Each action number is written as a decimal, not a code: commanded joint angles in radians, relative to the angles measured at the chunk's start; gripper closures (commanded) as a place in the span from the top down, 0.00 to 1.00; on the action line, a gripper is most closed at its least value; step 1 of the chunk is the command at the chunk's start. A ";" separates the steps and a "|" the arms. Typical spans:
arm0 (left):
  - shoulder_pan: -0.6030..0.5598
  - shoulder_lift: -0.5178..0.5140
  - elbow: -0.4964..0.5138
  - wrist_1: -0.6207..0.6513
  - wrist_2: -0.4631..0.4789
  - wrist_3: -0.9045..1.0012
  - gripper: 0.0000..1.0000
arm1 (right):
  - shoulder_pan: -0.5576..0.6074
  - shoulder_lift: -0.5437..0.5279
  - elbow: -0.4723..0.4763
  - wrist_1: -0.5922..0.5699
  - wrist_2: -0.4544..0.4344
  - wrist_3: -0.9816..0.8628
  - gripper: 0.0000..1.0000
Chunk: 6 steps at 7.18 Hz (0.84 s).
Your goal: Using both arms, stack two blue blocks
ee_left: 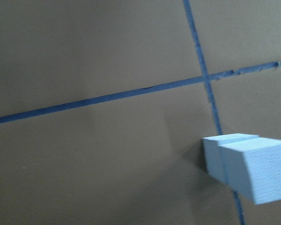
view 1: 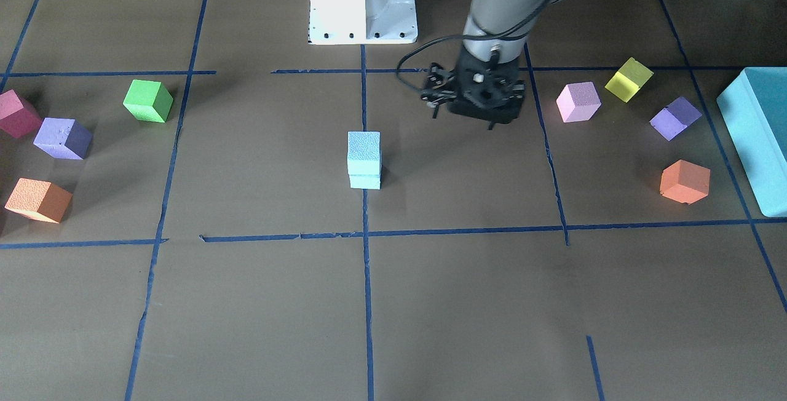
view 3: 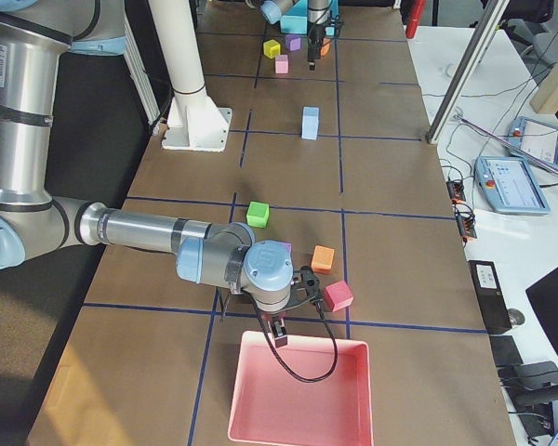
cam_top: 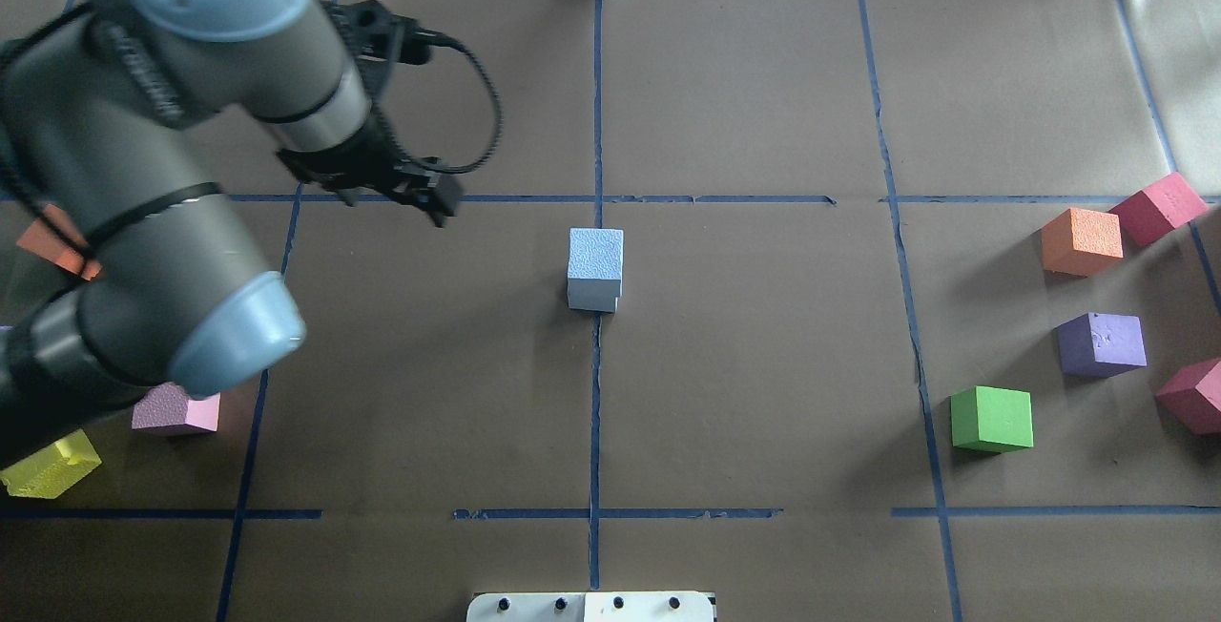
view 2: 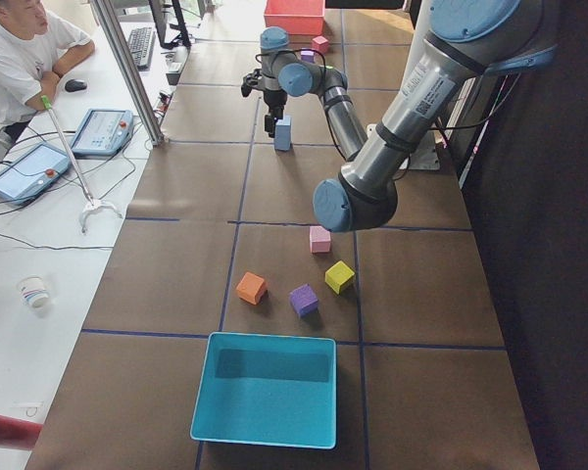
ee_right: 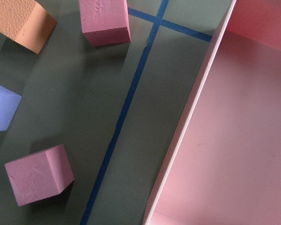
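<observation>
Stack: I'm seeing the upper blue block (view 1: 364, 150) sitting on the lower blue block (view 1: 365, 181) in the middle of the table, right on the centre tape line (view 1: 367, 278).
Fit: the upper one is sitting a touch off-square, so a thin ledge of the lower one is showing in the left wrist view.
Left gripper (cam_top: 399, 193): it's hanging off to the stack's left, apart from it and touching nothing. The jaws are looking spread, with nothing between them.
Right gripper (view 3: 277, 333): it's hovering over the near rim of the pink tray (view 3: 353, 409) at the table's far right end. I'm only getting it in the side view, so I cannot tell whether the jaws are spread or pressed together.
Right wrist view: I'm looking down on the tray's wall, with a magenta cube (ee_right: 104, 21) lying just beside a tape crossing.
Robot's left side: a pink cube (view 1: 578, 101), a yellow cube (view 1: 628, 79), a purple cube (view 1: 675, 118) and an orange cube (view 1: 684, 181) are lying loose near the teal box (view 1: 753, 136).
Robot's right side: a green cube (view 1: 149, 101) is sitting well apart from the stack.
</observation>
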 commanded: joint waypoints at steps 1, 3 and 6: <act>-0.239 0.323 -0.151 -0.004 -0.019 0.291 1.00 | 0.000 0.003 0.002 0.000 -0.001 0.018 1.00; -0.471 0.462 -0.054 -0.009 -0.159 0.619 1.00 | 0.000 0.004 0.002 0.000 -0.001 0.035 1.00; -0.702 0.627 0.103 -0.004 -0.217 0.809 1.00 | -0.003 0.007 0.005 0.003 -0.001 0.100 1.00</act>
